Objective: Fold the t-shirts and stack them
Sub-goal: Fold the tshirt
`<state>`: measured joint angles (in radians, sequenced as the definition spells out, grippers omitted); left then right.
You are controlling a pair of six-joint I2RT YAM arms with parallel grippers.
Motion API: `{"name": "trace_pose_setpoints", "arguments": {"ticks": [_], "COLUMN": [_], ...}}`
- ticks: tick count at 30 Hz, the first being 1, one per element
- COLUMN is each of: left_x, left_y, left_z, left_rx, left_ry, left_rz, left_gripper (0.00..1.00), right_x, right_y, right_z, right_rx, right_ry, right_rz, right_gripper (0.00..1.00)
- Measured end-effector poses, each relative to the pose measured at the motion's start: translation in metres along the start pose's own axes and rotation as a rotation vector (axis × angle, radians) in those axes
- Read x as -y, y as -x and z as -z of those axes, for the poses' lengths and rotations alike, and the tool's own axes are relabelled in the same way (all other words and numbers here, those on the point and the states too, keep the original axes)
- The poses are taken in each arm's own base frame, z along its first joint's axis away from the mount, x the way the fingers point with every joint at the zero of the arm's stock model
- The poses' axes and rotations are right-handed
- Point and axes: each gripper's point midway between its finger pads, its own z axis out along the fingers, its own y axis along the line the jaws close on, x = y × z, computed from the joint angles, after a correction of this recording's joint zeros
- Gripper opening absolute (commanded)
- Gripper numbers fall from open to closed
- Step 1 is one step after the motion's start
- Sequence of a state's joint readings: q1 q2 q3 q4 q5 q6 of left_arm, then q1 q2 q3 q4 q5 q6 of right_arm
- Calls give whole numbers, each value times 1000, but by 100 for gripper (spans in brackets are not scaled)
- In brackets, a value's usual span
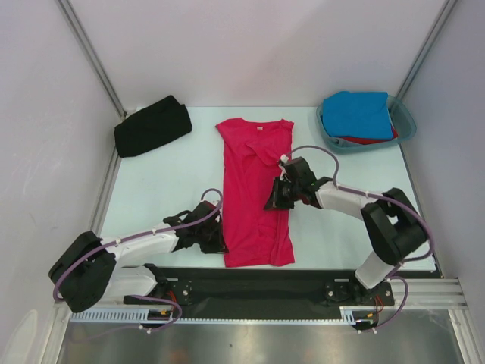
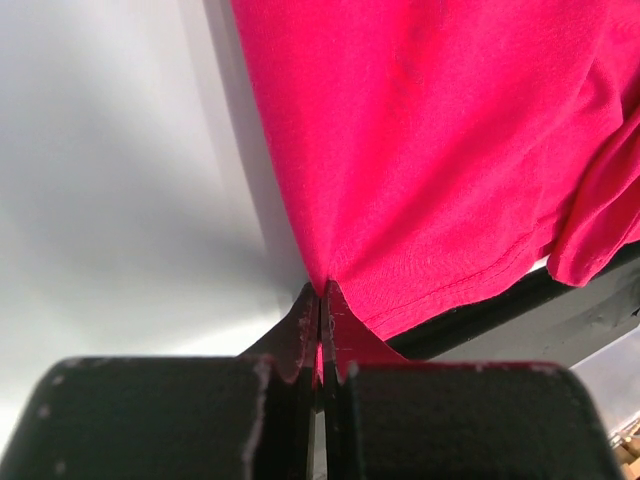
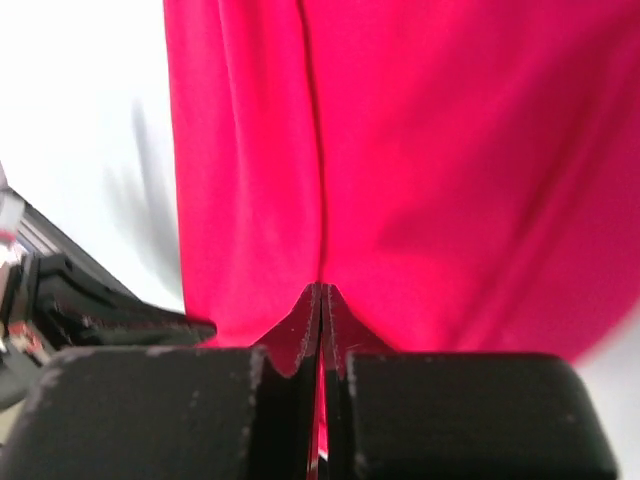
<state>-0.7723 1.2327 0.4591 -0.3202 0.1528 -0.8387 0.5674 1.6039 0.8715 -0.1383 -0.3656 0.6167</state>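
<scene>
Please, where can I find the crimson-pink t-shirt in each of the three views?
Top external: the crimson-pink t-shirt lies lengthwise in the centre.
Left wrist: it fills the upper right, its edge pinched by the left gripper.
Right wrist: it fills centre and right, above the right gripper.
Shared landmark: the pale table at its left.

Left wrist view. The left gripper point(image 2: 320, 300) has its jaws pressed together, and a sliver of pink cloth shows in the seam between them. They pinch the left edge of the crimson-pink t-shirt point(image 2: 430, 150) close to its hem corner. The shirt fills the upper right and lies mostly flat, with a soft fold at the far right. The pale tabletop point(image 2: 120, 200) is on the left. A black strip point(image 2: 560, 320) runs below the stitched hem at lower right.
</scene>
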Motion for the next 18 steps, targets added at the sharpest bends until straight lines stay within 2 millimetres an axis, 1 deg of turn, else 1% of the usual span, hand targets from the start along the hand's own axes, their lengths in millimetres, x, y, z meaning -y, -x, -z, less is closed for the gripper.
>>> {"name": "trace_pose_setpoints", "arguments": {"ticks": [3, 5, 7, 8, 12, 18], "left_x": [0, 0, 0, 0, 0, -3], "left_y": [0, 0, 0, 0, 1, -1], "left_z": [0, 0, 0, 0, 1, 2], "left_rx": [0, 0, 1, 2, 6, 14], "left_ry": [0, 0, 0, -1, -2, 3], "left_rz": [0, 0, 0, 0, 1, 29], "left_gripper": [0, 0, 0, 0, 0, 0], "right_x": [-4, 3, 16, 18, 15, 19], "right_y": [10, 9, 3, 0, 4, 9], "right_z": [-18, -32, -43, -47, -53, -54], "right_rx": [-15, -32, -58, -73, -65, -14], "right_ry": [2, -28, -78, -86, -134, -236], "right_rz": [11, 12, 6, -2, 15, 24], "right_gripper": [0, 0, 0, 0, 0, 0]}}
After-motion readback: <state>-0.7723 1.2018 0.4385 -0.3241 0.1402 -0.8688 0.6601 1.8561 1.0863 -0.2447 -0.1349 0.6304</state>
